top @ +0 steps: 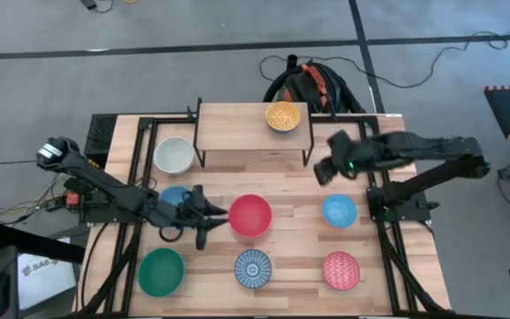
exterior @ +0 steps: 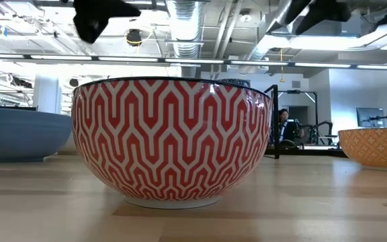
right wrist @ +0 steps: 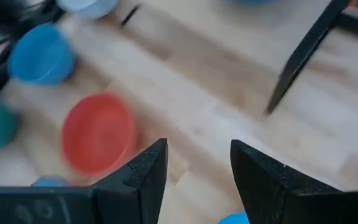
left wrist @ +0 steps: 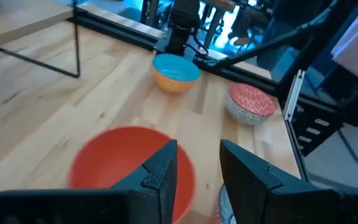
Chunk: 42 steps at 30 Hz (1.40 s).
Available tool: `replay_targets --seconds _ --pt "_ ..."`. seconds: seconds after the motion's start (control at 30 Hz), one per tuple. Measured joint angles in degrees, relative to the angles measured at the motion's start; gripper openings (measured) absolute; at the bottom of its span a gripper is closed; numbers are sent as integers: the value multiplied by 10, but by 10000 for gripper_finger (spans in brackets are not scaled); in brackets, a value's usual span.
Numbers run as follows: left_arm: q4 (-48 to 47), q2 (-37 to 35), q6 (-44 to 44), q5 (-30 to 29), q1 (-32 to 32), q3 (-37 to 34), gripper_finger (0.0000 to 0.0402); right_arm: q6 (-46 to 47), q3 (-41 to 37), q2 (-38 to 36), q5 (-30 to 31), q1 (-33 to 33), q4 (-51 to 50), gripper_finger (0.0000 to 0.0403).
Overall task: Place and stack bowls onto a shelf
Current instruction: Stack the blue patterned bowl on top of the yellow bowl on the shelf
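The shelf (top: 237,133) stands at the table's far side with the yellow bowl (top: 282,116) on its board. The white bowl (top: 174,155) sits on the table by the shelf's left legs. The red bowl (top: 250,215) (left wrist: 123,165) sits mid-table. My left gripper (top: 215,214) (left wrist: 197,171) is open at its left rim, one finger over the rim; I see no touch. A light blue bowl (top: 174,197) lies partly under the left arm, another (top: 339,211) to the right. Green (top: 161,270), blue-and-white (top: 253,268) and pink patterned (top: 341,269) bowls line the near edge. My right gripper (top: 324,168) (right wrist: 197,171) hovers open.
The shelf's thin black right leg (right wrist: 303,56) stands close to my right gripper. A black frame runs along both table sides (top: 388,221). The pink patterned bowl (exterior: 172,141) fills the low view. Bare wood lies between the shelf and the red bowl (top: 264,177).
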Motion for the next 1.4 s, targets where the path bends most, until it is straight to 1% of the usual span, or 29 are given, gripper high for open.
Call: replay_targets --seconds 0.07,0.2,0.27,0.37,0.47,0.57,0.63,0.8,0.9,1.0,1.1,1.2,1.3,1.4 --pt "-29 43 -23 -3 -8 45 105 31 -15 -12 7 47 4 203" --pt "-105 133 -77 -5 -27 144 105 96 -37 -23 40 147 -1 203" --pt "-163 179 -120 -2 -34 196 105 132 -49 -26 52 197 -13 203" --pt "-264 241 -181 2 -46 278 105 161 -56 -18 63 260 -38 203" --pt "-371 290 -249 2 -56 351 105 173 -67 -9 64 290 -45 203" --pt "-456 326 -330 13 -63 408 105 179 -79 -8 57 296 -38 203" --pt "-494 339 -382 23 -65 432 105 180 -82 -7 54 291 -33 203" --pt "-504 345 -471 40 -65 440 105 180 -82 -12 41 276 7 203" --pt "-504 345 -475 51 -65 434 106 182 -82 -11 36 276 22 203" --pt "-505 345 -456 63 -63 432 115 191 -82 -8 30 268 21 203" --pt "-527 337 -454 91 -54 432 137 194 -82 -8 27 257 34 203" --pt "-565 309 -448 118 -43 432 162 192 -82 -8 25 238 62 203" --pt "-589 277 -423 97 -42 432 187 177 -82 -8 10 215 122 204" --pt "-594 239 -387 82 -43 431 215 136 -82 -8 -19 198 197 209"
